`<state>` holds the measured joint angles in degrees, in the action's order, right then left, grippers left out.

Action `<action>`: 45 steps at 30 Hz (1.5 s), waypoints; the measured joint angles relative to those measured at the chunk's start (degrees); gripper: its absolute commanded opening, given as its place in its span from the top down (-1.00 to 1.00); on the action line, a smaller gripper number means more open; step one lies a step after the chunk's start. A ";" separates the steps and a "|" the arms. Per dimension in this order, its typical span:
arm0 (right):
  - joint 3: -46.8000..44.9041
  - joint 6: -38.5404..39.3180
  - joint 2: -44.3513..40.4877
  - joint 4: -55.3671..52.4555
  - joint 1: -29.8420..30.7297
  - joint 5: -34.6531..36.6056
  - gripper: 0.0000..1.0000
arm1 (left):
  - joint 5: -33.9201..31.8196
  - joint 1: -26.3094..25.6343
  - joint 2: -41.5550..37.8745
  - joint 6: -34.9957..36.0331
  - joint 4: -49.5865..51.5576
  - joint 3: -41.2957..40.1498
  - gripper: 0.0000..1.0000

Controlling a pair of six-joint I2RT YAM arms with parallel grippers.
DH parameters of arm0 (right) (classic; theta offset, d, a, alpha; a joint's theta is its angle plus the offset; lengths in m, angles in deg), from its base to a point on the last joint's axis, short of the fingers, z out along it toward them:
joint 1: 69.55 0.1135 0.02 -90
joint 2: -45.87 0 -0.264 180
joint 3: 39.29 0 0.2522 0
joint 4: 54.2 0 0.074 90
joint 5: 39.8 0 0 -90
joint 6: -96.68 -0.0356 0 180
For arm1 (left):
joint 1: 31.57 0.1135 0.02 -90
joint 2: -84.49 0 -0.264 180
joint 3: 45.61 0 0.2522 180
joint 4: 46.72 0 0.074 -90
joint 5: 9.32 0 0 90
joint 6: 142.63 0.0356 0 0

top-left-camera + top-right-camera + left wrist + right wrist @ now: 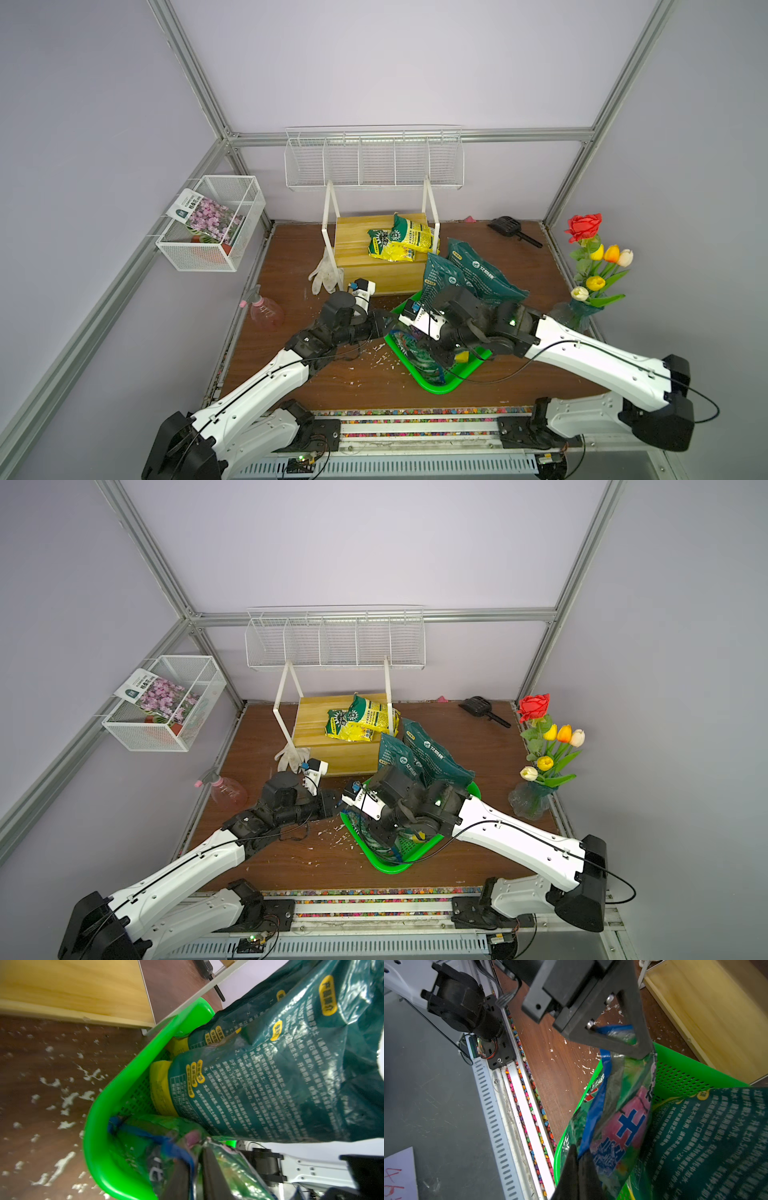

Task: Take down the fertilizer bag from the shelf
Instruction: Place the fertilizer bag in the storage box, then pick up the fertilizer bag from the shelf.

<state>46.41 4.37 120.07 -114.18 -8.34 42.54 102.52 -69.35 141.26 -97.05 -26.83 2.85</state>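
Checking in from the remote seat. I'm taking the glossy green-and-pink fertilizer bag (623, 1118) to be the one I'm after. It's standing in the green basket (440, 388), at about 5 o'clock from the shelf (357, 249), squeezed in beside two teal bags (478, 274). The right gripper (580, 1152) is pinching one corner of it. The left gripper (195, 1153) is sitting at the opposite edge with bag film between its fingers, but I can't tell if it's clamping or letting go. So I'm calling the take-down basically done, with just letting go and backing out left. Two yellow bags (399, 245) are lying on the shelf board though, so if one of those is meant, I'm not finished.
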 measured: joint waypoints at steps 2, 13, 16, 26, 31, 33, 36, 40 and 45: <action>0.02 -0.24 -0.07 0.20 0.07 -0.46 0.26 | -1.62 0.46 -0.37 0.42 1.25 0.72 -0.23; 5.97 2.40 -1.60 1.90 0.26 2.73 -0.17 | -13.99 0.66 -7.48 4.26 5.92 10.84 -0.37; 11.50 4.79 -1.05 1.55 0.07 5.57 -0.19 | -18.69 0.66 -9.68 4.66 5.95 12.55 -0.37; 37.13 10.40 14.58 -0.52 -9.07 12.48 -0.16 | -25.46 0.66 -13.27 4.02 7.04 10.08 -0.41; 50.58 13.66 28.55 -4.46 -9.29 19.12 -0.17 | -26.53 0.85 -13.25 3.87 9.25 8.17 -0.47; 54.25 14.75 33.29 -5.84 -9.31 21.59 -0.18 | -26.60 1.18 -13.22 4.28 9.66 8.04 -0.58; 58.77 16.48 39.17 -7.78 -9.33 24.94 -0.18 | -26.62 1.99 -13.25 4.42 9.70 8.04 -0.63; 62.99 18.53 43.98 -9.40 -9.33 28.76 -0.18 | -26.29 3.74 -13.27 4.42 9.81 7.65 -0.64; 64.32 20.61 45.38 -9.77 -9.33 33.83 -0.16 | -24.96 5.53 -13.27 4.42 10.10 6.40 -0.64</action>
<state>110.73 24.98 165.44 -123.95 -17.67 76.37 77.56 -63.82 127.99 -92.63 -16.73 9.25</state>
